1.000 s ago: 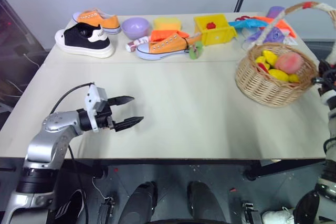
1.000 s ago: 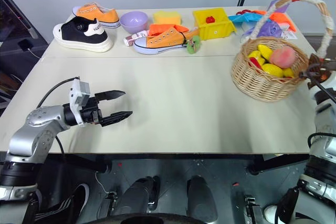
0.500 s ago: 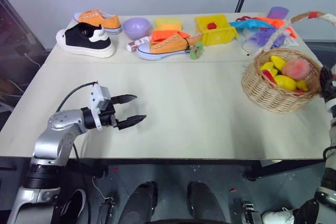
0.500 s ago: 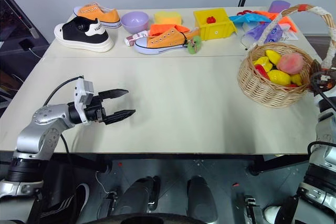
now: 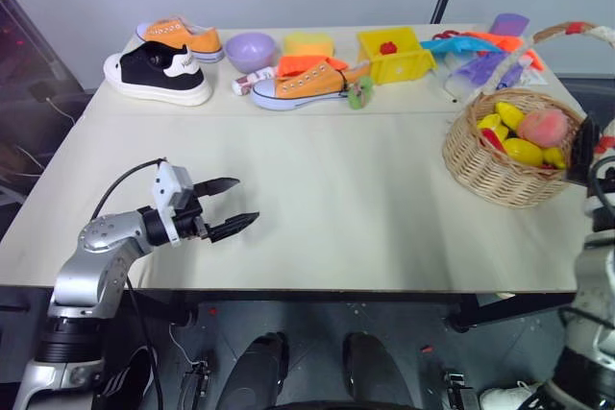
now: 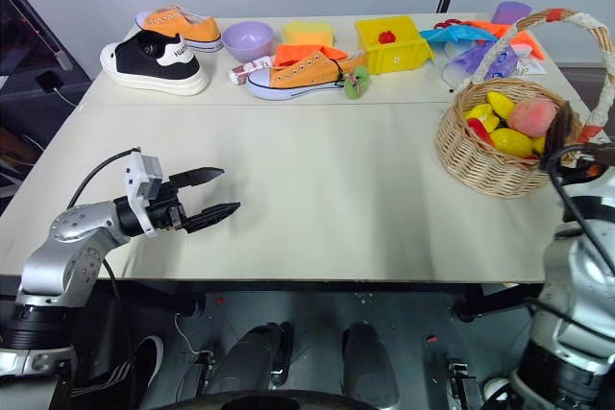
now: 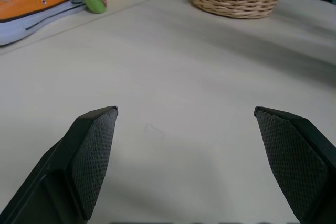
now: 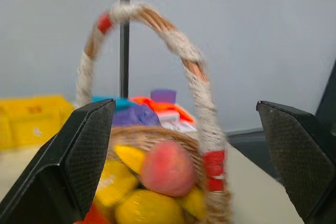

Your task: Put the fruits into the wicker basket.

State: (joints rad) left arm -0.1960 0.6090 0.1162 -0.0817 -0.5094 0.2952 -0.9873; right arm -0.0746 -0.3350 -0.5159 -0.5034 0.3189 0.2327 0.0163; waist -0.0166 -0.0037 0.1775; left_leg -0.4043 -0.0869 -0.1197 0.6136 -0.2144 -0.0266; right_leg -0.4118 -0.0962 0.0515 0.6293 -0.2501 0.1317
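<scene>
The wicker basket (image 5: 483, 168) stands at the table's right side, its arched handle (image 5: 577, 28) upright. Inside lie the pink-orange peach (image 5: 545, 127), a red-orange fruit (image 5: 488, 137) by the left rim, and yellow lemon-like fruits. My right gripper (image 8: 185, 106) is open just off the basket's near right side, facing the handle and the peach, with nothing held; one of its black fingers (image 5: 583, 149) overlaps the basket's right rim. My left gripper (image 5: 243, 201) hovers open and empty over bare table at the front left, far from the basket.
Along the back edge sit a black-and-white sneaker (image 5: 154, 74), two orange sneakers (image 5: 179, 37) (image 5: 307, 82), a purple bowl (image 5: 250, 48), a yellow bin (image 5: 394, 53) and a heap of coloured items (image 5: 490, 50). The wide middle of the table (image 5: 365, 189) is bare.
My right gripper has opened from shut, and its hand has come inward beside the basket's near right side. The basket has shifted slightly right. The left arm has barely moved.
</scene>
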